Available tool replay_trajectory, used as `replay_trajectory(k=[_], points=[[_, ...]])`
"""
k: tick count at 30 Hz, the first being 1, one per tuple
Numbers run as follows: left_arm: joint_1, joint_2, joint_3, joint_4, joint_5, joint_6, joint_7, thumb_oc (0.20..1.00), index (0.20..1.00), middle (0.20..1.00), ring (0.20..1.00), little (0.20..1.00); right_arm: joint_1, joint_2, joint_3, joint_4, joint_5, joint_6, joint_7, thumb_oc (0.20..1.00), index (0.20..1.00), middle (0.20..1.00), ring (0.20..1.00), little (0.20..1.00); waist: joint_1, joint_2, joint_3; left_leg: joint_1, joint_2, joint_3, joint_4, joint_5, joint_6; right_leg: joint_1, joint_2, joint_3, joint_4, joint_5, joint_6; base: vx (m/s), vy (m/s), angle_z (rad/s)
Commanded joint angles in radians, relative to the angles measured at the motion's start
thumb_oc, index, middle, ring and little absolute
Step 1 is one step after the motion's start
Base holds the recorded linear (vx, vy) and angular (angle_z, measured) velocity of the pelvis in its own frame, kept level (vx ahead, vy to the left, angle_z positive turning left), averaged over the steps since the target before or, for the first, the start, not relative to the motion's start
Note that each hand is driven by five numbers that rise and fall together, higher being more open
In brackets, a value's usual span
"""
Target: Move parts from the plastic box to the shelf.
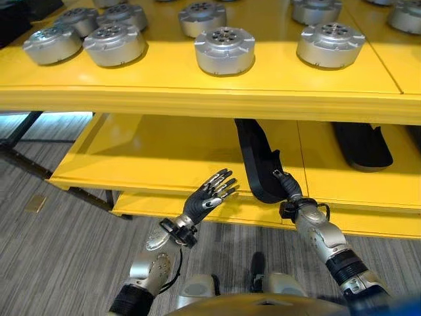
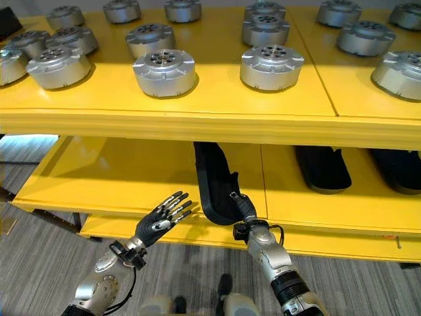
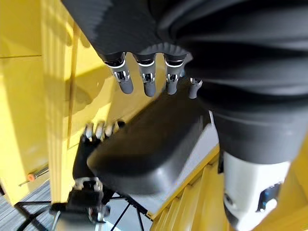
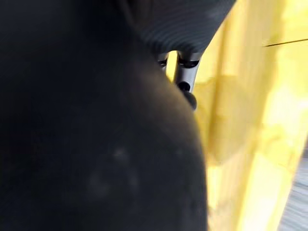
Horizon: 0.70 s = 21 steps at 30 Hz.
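Observation:
A long black part (image 1: pixel 256 158) is held over the yellow middle shelf (image 1: pixel 158 155), its near end overhanging the front edge. My right hand (image 1: pixel 288 185) has its fingers curled over that near end, as the left wrist view confirms with fingers (image 3: pixel 98 130) hooked on the black part (image 3: pixel 154 144). In the right wrist view the same black part (image 4: pixel 96 144) lies right against the hand. My left hand (image 1: pixel 209 195) hovers just left of the part, palm facing right, fingers straight and spread, holding nothing.
The top shelf (image 1: pixel 197 99) carries several round silver parts (image 1: pixel 224 49). More black parts (image 2: pixel 322 168) lie on the middle shelf to the right. A lower yellow shelf edge (image 1: pixel 230 212) juts out below. A black frame (image 1: pixel 20 151) stands at left on grey carpet.

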Motion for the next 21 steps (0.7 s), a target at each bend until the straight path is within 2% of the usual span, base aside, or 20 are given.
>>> replay_trajectory(k=[1, 2, 3, 4, 6, 9, 11, 13, 14, 16, 17, 19, 21], points=[[0.004, 0.005, 0.014, -0.066, -0.024, -0.077, 0.001, 1.0, 1.0, 1.0, 1.0, 1.0, -0.068, -0.013, -0.053, -0.068, 0.019, -0.064, -0.009, 0.2, 0.2, 0.2, 0.2, 0.2, -0.004, 0.022, -0.051, 0.088, 0.07, -0.046, -0.264, 0.385, -0.047, 0.097, -0.075, 0.04, 0.031, -0.019, 0.095, 0.03, 0.289, -0.09], [0.001, 0.009, 0.017, -0.067, -0.026, -0.074, 0.006, 1.0, 1.0, 1.0, 1.0, 1.0, -0.079, -0.017, -0.055, -0.059, 0.021, -0.062, -0.01, 0.2, 0.2, 0.2, 0.2, 0.2, 0.0, 0.023, -0.048, 0.084, 0.071, -0.075, -0.265, 0.392, -0.047, 0.099, -0.081, 0.056, 0.035, -0.019, 0.099, 0.03, 0.6, -0.15], [-0.02, 0.022, 0.029, -0.061, -0.02, -0.05, 0.005, 1.0, 1.0, 1.0, 1.0, 1.0, -0.098, -0.041, -0.087, -0.049, 0.043, -0.047, 0.016, 0.2, 0.2, 0.2, 0.2, 0.2, -0.009, 0.021, -0.052, 0.118, 0.051, -0.059, -0.311, 0.309, -0.036, 0.105, -0.121, 0.08, 0.038, -0.01, 0.132, 0.02, 0.478, -0.07], [-0.021, 0.024, 0.029, -0.06, -0.02, -0.05, 0.006, 1.0, 1.0, 1.0, 1.0, 1.0, -0.096, -0.041, -0.09, -0.05, 0.043, -0.045, 0.016, 0.2, 0.2, 0.2, 0.2, 0.2, -0.01, 0.021, -0.052, 0.122, 0.049, -0.054, -0.316, 0.303, -0.035, 0.105, -0.124, 0.081, 0.039, -0.009, 0.135, 0.01, 0.497, -0.07], [-0.026, 0.036, 0.03, -0.049, -0.001, -0.048, -0.001, 1.0, 1.0, 1.0, 1.0, 1.0, -0.069, -0.041, -0.112, -0.068, 0.038, -0.047, 0.02, 0.2, 0.2, 0.2, 0.2, 0.2, -0.021, 0.018, -0.055, 0.15, 0.026, -0.019, -0.354, 0.249, -0.021, 0.11, -0.145, 0.077, 0.04, 0.002, 0.158, 0.03, 0.266, -0.02], [-0.016, 0.056, 0.028, -0.047, -0.01, -0.033, -0.019, 1.0, 1.0, 1.0, 1.0, 1.0, -0.003, -0.033, -0.138, -0.107, 0.037, -0.059, 0.005, 0.2, 0.2, 0.2, 0.2, 0.2, -0.029, 0.009, -0.052, 0.168, 0.003, -0.006, -0.38, 0.23, 0.0, 0.119, -0.171, 0.079, 0.014, 0.04, 0.192, 0.03, 0.31, -0.23], [-0.007, 0.061, 0.04, -0.038, 0.006, -0.02, -0.043, 1.0, 1.0, 1.0, 1.0, 1.0, 0.027, -0.016, -0.158, -0.115, 0.035, -0.068, 0.006, 0.2, 0.2, 0.2, 0.2, 0.2, -0.031, -0.007, -0.049, 0.178, -0.017, 0.01, -0.39, 0.213, 0.013, 0.115, -0.197, 0.081, -0.03, 0.092, 0.223, 0.0, 0.204, -0.06], [0.01, 0.069, 0.045, -0.038, 0.027, -0.024, -0.044, 1.0, 1.0, 1.0, 1.0, 1.0, 0.037, 0.0, -0.169, -0.117, 0.038, -0.069, 0.005, 0.2, 0.2, 0.2, 0.2, 0.2, -0.028, -0.018, -0.045, 0.192, -0.027, 0.036, -0.4, 0.202, 0.019, 0.098, -0.218, 0.068, -0.044, 0.133, 0.239, -0.05, 0.099, 0.07], [0.019, 0.073, 0.049, -0.042, 0.031, -0.029, -0.037, 1.0, 1.0, 1.0, 1.0, 1.0, 0.037, 0.01, -0.175, -0.119, 0.035, -0.068, 0.012, 0.2, 0.2, 0.2, 0.2, 0.2, -0.023, -0.02, -0.04, 0.202, -0.028, 0.051, -0.406, 0.198, 0.023, 0.077, -0.224, 0.054, -0.02, 0.136, 0.241, -0.13, 0.07, 0.11], [0.041, 0.076, 0.064, -0.057, 0.019, -0.044, -0.052, 1.0, 1.0, 1.0, 1.0, 1.0, 0.037, 0.017, -0.172, -0.127, 0.03, -0.073, 0.04, 0.2, 0.2, 0.2, 0.2, 0.2, -0.01, -0.011, -0.042, 0.184, -0.017, 0.088, -0.405, 0.219, 0.032, 0.073, -0.174, 0.021, 0.086, 0.036, 0.215, -0.17, 0.046, -0.23], [0.039, 0.075, 0.067, -0.068, 0.016, -0.041, -0.041, 1.0, 1.0, 1.0, 1.0, 1.0, 0.038, 0.013, -0.17, -0.133, 0.028, -0.066, 0.045, 0.2, 0.2, 0.2, 0.2, 0.2, -0.006, -0.011, -0.044, 0.171, -0.018, 0.087, -0.399, 0.221, 0.033, 0.071, -0.16, 0.012, 0.096, 0.017, 0.203, -0.12, -0.017, -0.58], [0.029, 0.074, 0.073, -0.079, 0.006, -0.046, -0.014, 1.0, 1.0, 1.0, 1.0, 1.0, 0.025, 0.004, -0.161, -0.122, 0.017, -0.066, 0.062, 0.2, 0.2, 0.2, 0.2, 0.2, 0.01, -0.018, -0.039, 0.151, -0.024, 0.082, -0.381, 0.222, 0.034, 0.079, -0.153, -0.012, 0.08, 0.017, 0.188, -0.08, -0.078, -0.11], [0.022, 0.061, 0.085, -0.073, -0.034, -0.052, 0.009, 1.0, 1.0, 1.0, 1.0, 1.0, -0.003, -0.002, -0.144, -0.094, 0.003, -0.068, 0.055, 0.2, 0.2, 0.2, 0.2, 0.2, 0.023, -0.022, -0.037, 0.153, -0.021, 0.082, -0.379, 0.222, 0.025, 0.084, -0.158, -0.02, 0.058, 0.029, 0.194, -0.06, -0.128, -0.05]])
